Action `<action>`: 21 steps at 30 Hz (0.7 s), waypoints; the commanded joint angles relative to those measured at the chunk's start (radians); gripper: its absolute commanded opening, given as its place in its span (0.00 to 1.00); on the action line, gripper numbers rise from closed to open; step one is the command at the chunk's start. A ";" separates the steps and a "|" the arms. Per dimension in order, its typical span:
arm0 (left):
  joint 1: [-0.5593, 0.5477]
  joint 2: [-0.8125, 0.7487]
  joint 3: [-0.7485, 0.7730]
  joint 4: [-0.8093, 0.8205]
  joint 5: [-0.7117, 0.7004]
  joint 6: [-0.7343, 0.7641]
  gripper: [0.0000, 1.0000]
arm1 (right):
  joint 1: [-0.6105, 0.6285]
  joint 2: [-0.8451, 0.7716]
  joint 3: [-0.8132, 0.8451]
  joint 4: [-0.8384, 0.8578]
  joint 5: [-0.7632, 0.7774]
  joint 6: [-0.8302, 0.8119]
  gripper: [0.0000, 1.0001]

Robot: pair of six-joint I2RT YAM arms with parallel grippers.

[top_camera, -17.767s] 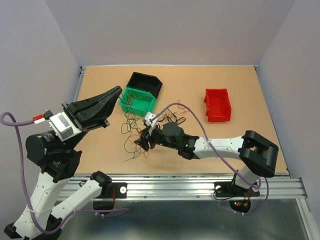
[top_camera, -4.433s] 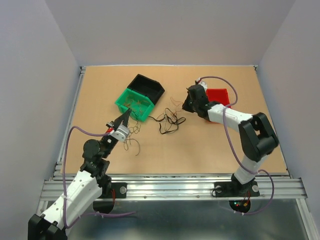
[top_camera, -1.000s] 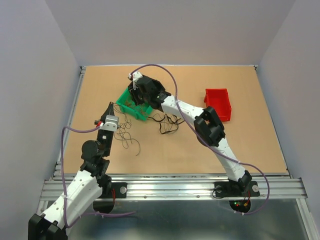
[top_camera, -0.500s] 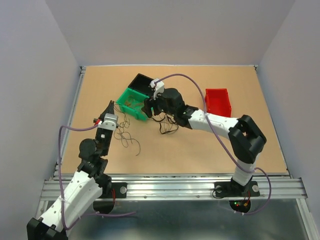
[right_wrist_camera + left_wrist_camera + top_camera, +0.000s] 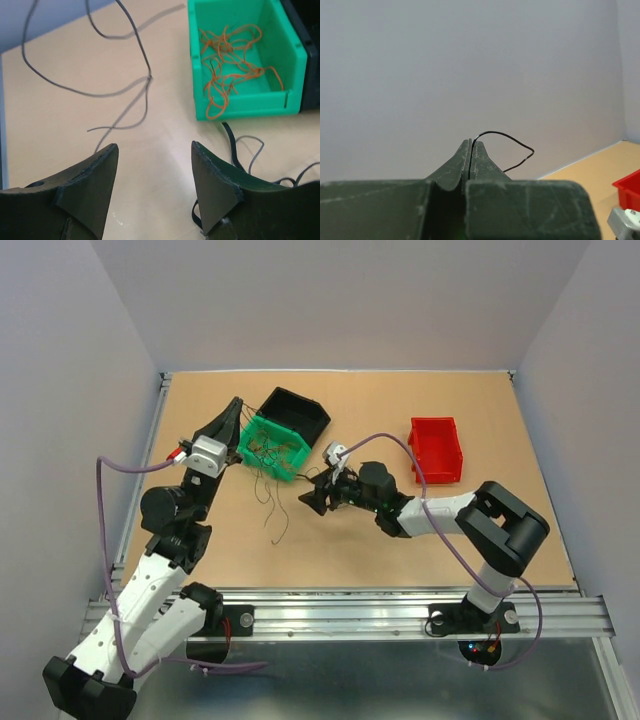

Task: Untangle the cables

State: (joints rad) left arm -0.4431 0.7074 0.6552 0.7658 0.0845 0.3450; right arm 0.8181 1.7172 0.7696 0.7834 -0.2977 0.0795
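Left jaws clenched on a thin black cable [image 5: 492, 132] held above the table [image 5: 400, 400], right jaws spread apart near green bin [image 5: 240, 105] of orange cables [image 5: 223, 47]

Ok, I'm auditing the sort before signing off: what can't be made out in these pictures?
Black plastic bin contents: top view, interior too dark; right wrist view cuts it at the right edge.
Tangle of black cables: right wrist view, hidden behind a finger of the right gripper and the bottom edge.
Thin black wire pinched in the shut left gripper: left wrist view shows only a loop; the gripper body hides the rest.
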 commanded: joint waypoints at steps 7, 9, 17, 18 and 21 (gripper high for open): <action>0.001 -0.037 -0.178 0.225 0.269 -0.170 0.04 | 0.015 -0.100 -0.137 0.359 0.017 0.008 0.65; 0.001 -0.037 -0.196 0.245 0.306 -0.185 0.04 | 0.013 -0.160 -0.179 0.359 0.045 0.020 0.63; 0.001 0.006 -0.192 0.227 0.487 -0.201 0.04 | 0.015 -0.332 -0.291 0.355 0.091 0.091 0.52; 0.000 0.009 -0.187 0.224 0.503 -0.198 0.04 | 0.015 -0.341 -0.291 0.355 0.080 0.091 0.52; 0.001 0.030 -0.170 0.201 0.599 -0.193 0.05 | 0.015 -0.364 -0.309 0.355 0.068 0.097 0.52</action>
State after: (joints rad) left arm -0.4431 0.7231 0.4492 0.9207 0.5346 0.1574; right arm 0.8261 1.3869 0.5003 1.0729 -0.2256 0.1593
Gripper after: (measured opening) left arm 0.051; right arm 0.524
